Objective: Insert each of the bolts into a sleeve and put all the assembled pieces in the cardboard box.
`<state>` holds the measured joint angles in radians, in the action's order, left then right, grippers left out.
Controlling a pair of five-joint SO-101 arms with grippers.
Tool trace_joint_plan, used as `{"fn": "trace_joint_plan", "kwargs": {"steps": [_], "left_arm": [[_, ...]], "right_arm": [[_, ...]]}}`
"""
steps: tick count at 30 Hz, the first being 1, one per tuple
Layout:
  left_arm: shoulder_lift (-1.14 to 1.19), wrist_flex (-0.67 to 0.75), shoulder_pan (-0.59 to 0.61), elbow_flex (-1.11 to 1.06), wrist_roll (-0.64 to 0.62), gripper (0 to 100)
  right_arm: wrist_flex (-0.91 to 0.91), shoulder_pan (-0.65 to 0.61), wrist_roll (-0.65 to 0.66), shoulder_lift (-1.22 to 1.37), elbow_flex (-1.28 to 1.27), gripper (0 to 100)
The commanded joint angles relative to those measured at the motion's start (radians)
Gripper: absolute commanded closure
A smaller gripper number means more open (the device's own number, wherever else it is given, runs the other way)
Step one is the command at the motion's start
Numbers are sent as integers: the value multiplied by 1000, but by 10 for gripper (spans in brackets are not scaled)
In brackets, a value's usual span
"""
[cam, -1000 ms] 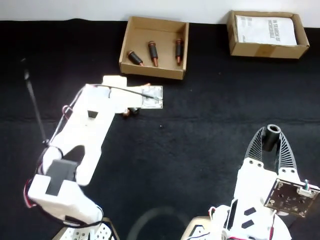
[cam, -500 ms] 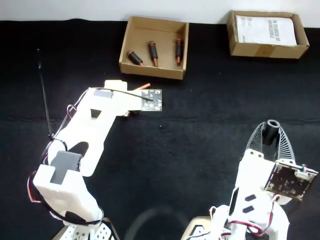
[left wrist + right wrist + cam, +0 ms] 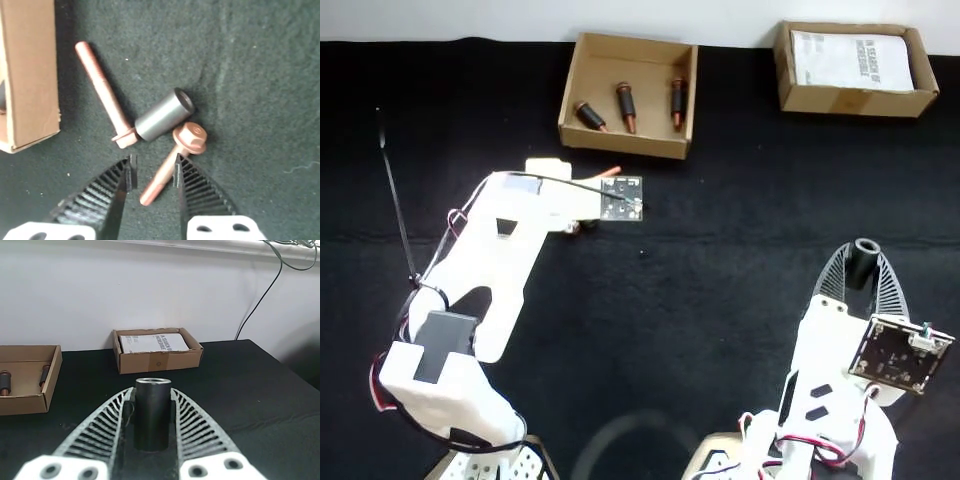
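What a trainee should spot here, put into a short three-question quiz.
1. True or false: the right tool is shut on a sleeve.
2. How many assembled pieces lie in the cardboard box? A one, B three, C five.
3. Which tool hangs open over the two loose bolts?
Key: 1 true; 2 B; 3 the left tool.

high: fixed overhead, looks down on the whole black surface (image 3: 720, 200), arms nearest, boxes farthest | left wrist: close, faces straight down past its jaws, beside the cardboard box (image 3: 27, 75) | right wrist: low, level along its jaws toward the far wall (image 3: 150, 290) | shared with high: cardboard box, paper-holding box (image 3: 157, 360)
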<state>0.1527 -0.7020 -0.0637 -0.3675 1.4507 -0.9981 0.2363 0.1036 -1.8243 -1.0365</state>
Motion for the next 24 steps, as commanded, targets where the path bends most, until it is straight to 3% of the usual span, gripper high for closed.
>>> {"fn": "trace_joint_plan", "kwargs": {"steps": [1,20,24], "left_arm": [[-45,-9,-1,39,327,860],[107,-5,1,45,322,864],[202,94,7,45,322,864]], "right_arm": [[19,13,3,-7,4,991],[18,10,9,-7,-42,991],[18,10,5,-7,-48,991]]}}
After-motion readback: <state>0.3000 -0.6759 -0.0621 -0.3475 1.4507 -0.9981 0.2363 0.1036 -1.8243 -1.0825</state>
